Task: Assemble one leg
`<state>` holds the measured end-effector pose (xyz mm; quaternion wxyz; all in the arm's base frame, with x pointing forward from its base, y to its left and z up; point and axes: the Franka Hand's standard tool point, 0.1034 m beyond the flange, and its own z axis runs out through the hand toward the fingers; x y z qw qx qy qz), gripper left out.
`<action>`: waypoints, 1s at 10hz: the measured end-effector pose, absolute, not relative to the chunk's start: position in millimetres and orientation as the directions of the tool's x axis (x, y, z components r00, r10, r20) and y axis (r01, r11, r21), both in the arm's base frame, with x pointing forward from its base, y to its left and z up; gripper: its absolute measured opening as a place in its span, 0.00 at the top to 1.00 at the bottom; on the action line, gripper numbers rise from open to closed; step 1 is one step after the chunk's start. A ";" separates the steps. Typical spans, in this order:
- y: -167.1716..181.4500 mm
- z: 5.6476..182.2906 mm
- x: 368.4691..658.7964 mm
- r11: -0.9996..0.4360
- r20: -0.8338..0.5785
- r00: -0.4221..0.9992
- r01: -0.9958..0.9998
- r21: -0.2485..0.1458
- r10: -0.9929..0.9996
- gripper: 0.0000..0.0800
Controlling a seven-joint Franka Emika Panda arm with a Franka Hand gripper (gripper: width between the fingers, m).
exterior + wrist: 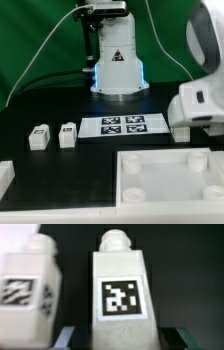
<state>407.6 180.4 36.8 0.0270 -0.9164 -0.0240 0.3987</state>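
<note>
On the black bench (pixel 60 170), a small white tagged block (pixel 38 137) and its twin block (pixel 67 134) are standing close together toward the exterior view's left. They are sitting near the flat white marker board (pixel 122 125). A big white square tray-like piece (pixel 165 175) is lying nearest the camera. The white robot arm (pixel 200 100) is reaching down at the exterior view's right, hiding whatever sits beneath it.

In the wrist view, a small white plastic leg (pixel 122 297) with a black-and-white square tag is filling the middle, its rounded peg end pointing away from the camera. The pincer (pixel 122 338) is straddling this leg, one dark finger (pixel 66 336) showing on each side of its near end. Blur is hiding whether they are pressing the plastic, so I cannot tell if the pincer is gripping. A second white tagged leg (pixel 25 291) is sitting just beside the first, parallel to it. Whether these two are matching the blocks seen from outside, I cannot tell.
</note>
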 end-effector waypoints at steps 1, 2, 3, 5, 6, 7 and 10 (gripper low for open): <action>171.4 63.5 429.2 -0.994 -0.706 0.701 0.039 -0.099 0.098 0.63; 168.6 81.5 453.2 -0.992 -0.631 0.768 0.045 -0.119 0.111 0.63; 163.6 108.1 472.4 -0.991 -0.538 0.836 0.048 -0.124 0.108 0.63; 158.5 136.8 483.7 -0.992 -0.319 0.943 0.064 -0.105 0.095 0.63; 158.5 134.2 483.2 -0.992 -0.237 0.967 0.066 -0.105 0.089 0.63; 158.8 132.7 488.2 -0.992 -0.131 0.988 0.068 -0.108 0.082 0.63; 136.8 157.2 520.6 -0.984 0.099 0.986 0.143 -0.103 0.132 0.63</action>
